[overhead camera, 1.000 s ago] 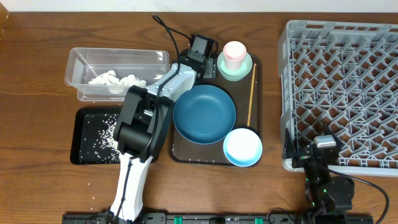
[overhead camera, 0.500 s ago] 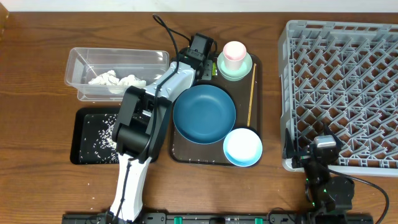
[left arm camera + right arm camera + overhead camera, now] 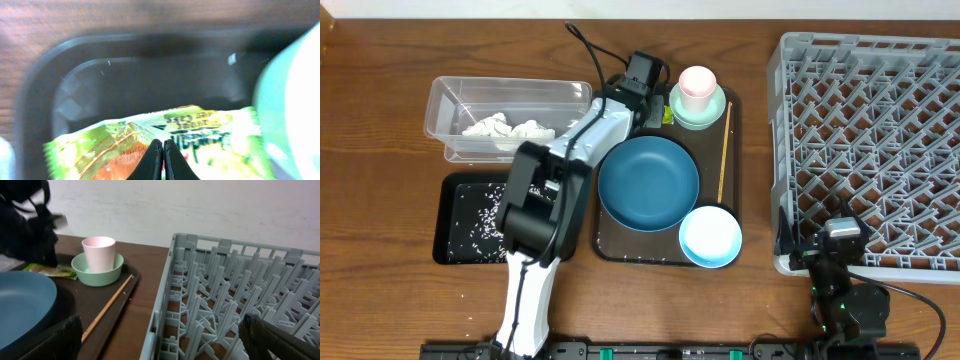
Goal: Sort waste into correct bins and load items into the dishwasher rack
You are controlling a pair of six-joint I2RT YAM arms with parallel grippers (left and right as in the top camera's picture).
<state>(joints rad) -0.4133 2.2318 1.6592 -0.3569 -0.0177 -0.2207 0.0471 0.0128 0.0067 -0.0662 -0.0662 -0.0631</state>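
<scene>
Clear tub (image 3: 552,98) holds tissue wads (image 3: 505,128); black tray (image 3: 458,250), rice (image 3: 488,212).

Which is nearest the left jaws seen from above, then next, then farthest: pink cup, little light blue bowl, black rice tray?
1. Pink cup, right beside the left gripper, whose jaws are shut just above the wrapper.
2. Little light blue bowl, down at the front right.
3. Black tray, far off on the left.

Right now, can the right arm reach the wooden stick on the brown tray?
Probably yes: the wooden stick lies uncovered at the edge of the tray nearest the right gripper; the left gripper works at the far corner.
</scene>
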